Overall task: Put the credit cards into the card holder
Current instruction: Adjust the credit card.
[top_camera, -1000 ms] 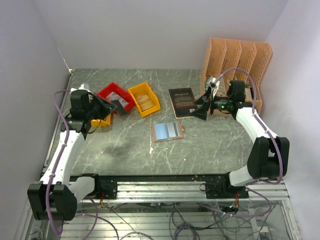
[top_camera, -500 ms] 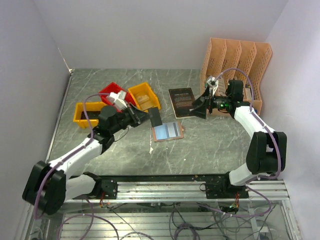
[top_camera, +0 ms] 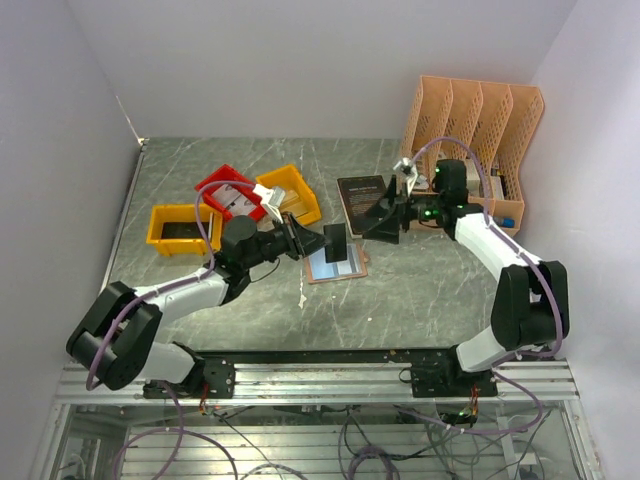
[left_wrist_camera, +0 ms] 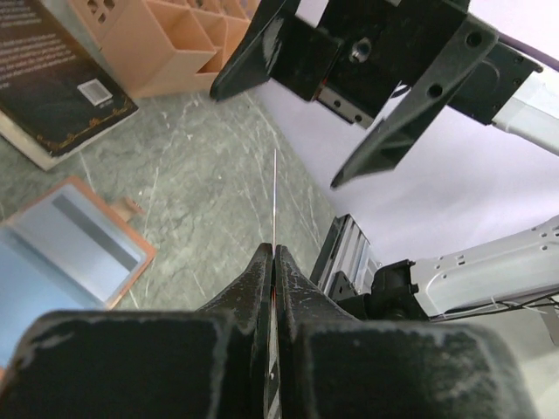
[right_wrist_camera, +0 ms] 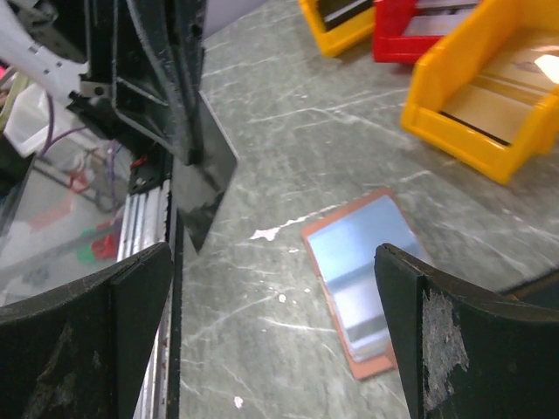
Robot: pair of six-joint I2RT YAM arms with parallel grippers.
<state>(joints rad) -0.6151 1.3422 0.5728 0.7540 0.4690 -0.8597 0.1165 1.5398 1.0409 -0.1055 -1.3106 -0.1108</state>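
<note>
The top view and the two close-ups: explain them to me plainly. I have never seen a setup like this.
The machine is two robot arms bolted at the near edge of a grey table. The wide picture looks down from above and behind them; each close-up comes from a camera on one wrist, so that arm's own fingers frame it. On the table: a black book, a red bin between two yellow bins, a peach file rack, and the open tan card holder with a light blue card and a grey card showing in it. The left gripper is shut on a thin dark card, held on edge in the air near the holder. The right gripper stands open facing it, holding nothing.
</note>
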